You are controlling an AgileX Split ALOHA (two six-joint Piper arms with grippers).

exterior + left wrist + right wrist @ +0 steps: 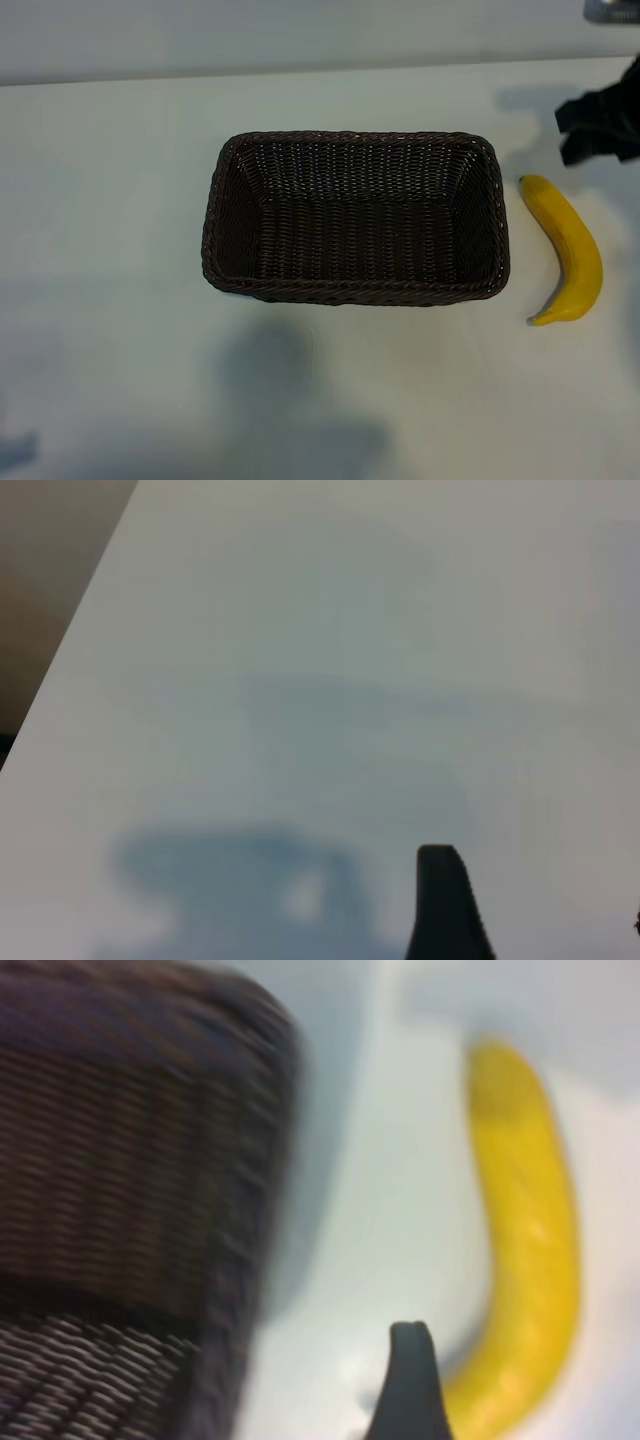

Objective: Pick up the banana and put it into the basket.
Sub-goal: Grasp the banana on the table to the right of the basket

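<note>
The banana (572,250) lies on the white table just right of the basket (355,292), its stem tip toward the front. The dark brown woven basket has nothing in it. My right gripper (582,132) hovers by the banana's far end at the table's right edge, open and holding nothing. In the right wrist view one dark finger (410,1385) shows between the basket wall (130,1160) and the banana (530,1250). My left gripper is outside the exterior view. Its wrist view shows a single finger (448,905) over bare table, nothing between its fingers.
The white table (120,200) spreads round the basket on all sides. Its far edge (300,72) runs along the back. In the left wrist view the table's edge (70,650) runs diagonally, with a dark drop beyond it.
</note>
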